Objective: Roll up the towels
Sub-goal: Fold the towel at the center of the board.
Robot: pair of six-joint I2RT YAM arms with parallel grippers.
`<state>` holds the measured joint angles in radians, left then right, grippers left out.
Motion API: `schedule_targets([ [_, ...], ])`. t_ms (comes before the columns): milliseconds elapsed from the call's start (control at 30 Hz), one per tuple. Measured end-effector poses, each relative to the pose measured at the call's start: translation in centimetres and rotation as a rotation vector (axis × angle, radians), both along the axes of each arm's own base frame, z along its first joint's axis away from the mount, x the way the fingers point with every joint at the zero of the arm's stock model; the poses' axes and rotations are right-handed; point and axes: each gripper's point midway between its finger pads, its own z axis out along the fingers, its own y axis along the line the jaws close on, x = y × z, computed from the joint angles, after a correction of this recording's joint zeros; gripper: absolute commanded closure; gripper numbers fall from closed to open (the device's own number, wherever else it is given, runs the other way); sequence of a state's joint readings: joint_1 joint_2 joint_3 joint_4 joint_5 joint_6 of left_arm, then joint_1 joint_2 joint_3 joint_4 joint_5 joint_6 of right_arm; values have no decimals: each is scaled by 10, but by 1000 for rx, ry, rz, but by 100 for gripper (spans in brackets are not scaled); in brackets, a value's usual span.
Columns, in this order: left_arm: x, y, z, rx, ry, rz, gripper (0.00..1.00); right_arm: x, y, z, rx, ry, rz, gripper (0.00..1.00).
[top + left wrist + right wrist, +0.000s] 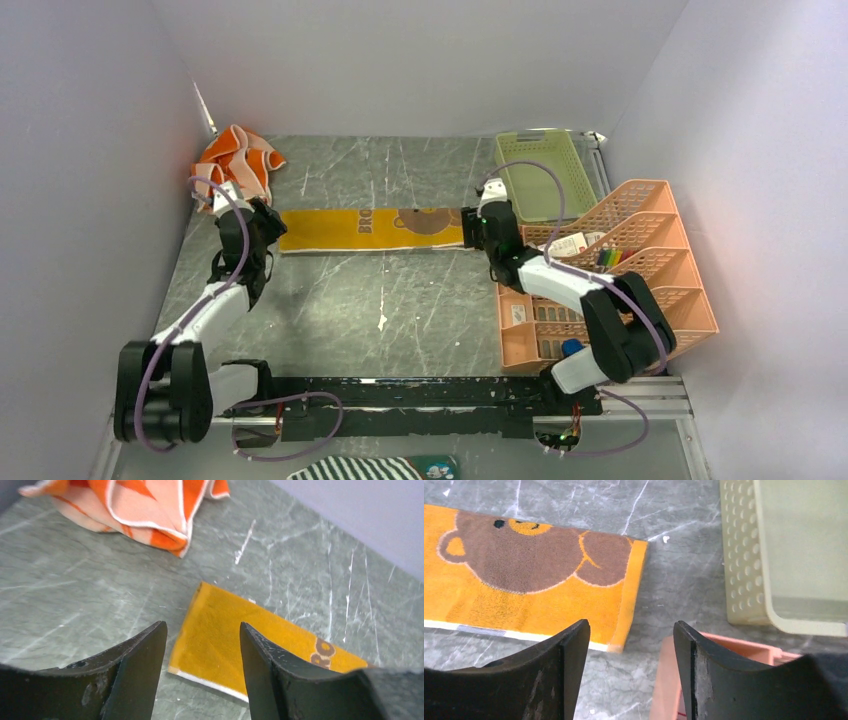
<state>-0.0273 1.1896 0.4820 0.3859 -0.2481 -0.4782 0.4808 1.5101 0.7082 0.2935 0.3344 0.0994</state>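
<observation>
The mustard-yellow towel lies flat as a long folded strip across the table, with a brown bear and brown lettering on it. Its left end shows in the left wrist view, its right end with the bear in the right wrist view. The orange towel with cream border lies crumpled at the back left and also shows in the left wrist view. My left gripper is open just above the strip's left end. My right gripper is open above the strip's right end.
A pale green basket stands at the back right, its corner close to my right gripper. A peach divided organizer with small items fills the right side, its edge under the right fingers. A striped cloth lies below the arm bases.
</observation>
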Motion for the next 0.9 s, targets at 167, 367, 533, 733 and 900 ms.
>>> schedule_targets([
  [167,-11,9,27,14,-46,50,32,-15,-9,24,47,-80,1,35],
  [367,21,-4,42,32,31,-43,34,-4,8,62,115,-153,61,34],
  [533,69,-14,7,7,233,-155,39,35,63,83,208,-106,201,34],
  [733,54,25,-85,-115,532,-159,38,32,98,45,254,57,327,34],
  [900,38,39,-104,-166,620,-187,38,15,103,21,244,162,385,34],
])
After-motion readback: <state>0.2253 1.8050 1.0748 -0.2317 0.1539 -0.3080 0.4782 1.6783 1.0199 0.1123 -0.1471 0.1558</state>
